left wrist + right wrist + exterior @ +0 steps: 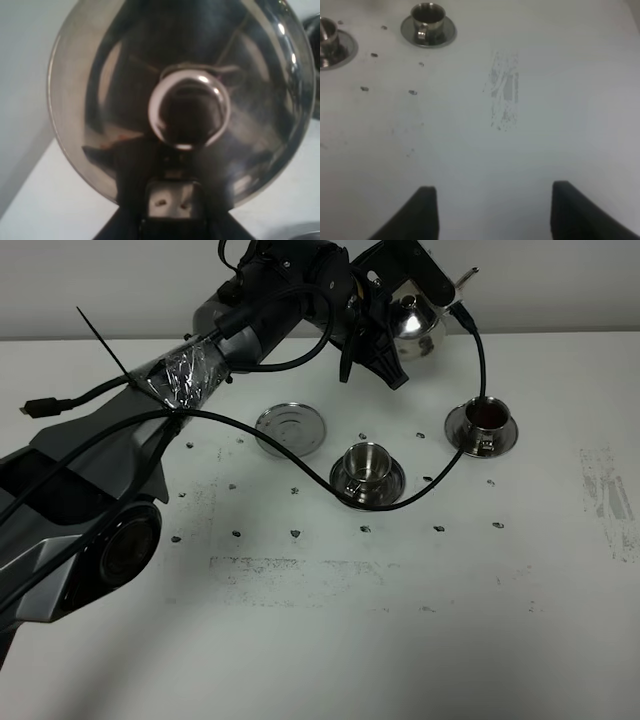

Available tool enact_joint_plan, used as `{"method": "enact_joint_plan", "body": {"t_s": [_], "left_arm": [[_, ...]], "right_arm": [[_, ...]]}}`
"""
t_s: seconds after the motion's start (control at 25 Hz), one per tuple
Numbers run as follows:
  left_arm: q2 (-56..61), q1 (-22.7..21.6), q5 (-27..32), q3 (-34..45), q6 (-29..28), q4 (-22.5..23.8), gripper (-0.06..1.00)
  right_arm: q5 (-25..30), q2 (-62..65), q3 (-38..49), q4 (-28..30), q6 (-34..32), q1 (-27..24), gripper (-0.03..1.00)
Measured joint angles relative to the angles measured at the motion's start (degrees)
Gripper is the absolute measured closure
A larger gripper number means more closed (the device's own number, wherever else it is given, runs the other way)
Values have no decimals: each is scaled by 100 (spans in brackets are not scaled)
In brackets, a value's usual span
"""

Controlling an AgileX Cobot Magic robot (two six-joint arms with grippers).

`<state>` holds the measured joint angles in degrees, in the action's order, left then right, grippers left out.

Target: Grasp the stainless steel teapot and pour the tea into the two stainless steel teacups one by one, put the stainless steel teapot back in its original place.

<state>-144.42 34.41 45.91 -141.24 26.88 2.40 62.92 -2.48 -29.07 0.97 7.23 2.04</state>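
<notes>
My left gripper is shut on the handle of the stainless steel teapot and holds it in the air at the back of the table, behind the right teacup. The left wrist view is filled by the teapot and its lid knob, with the gripper closed below it. The right teacup on its saucer holds reddish-brown tea. The middle teacup shows no tea. The round steel coaster is bare. My right gripper is open over bare table, with the teacups far off.
A black cable from the left arm hangs down and loops across the table, past the middle cup's saucer. The left arm's body covers the table's left side. Small dark marks dot the white table.
</notes>
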Motion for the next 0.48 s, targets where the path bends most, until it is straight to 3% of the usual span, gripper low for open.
{"method": "enact_joint_plan", "body": {"t_s": [0.48], "left_arm": [[-441, 11, 244, -2, -82, -44, 75]], "right_arm": [[0, 0, 0, 0, 0, 0, 46]]}}
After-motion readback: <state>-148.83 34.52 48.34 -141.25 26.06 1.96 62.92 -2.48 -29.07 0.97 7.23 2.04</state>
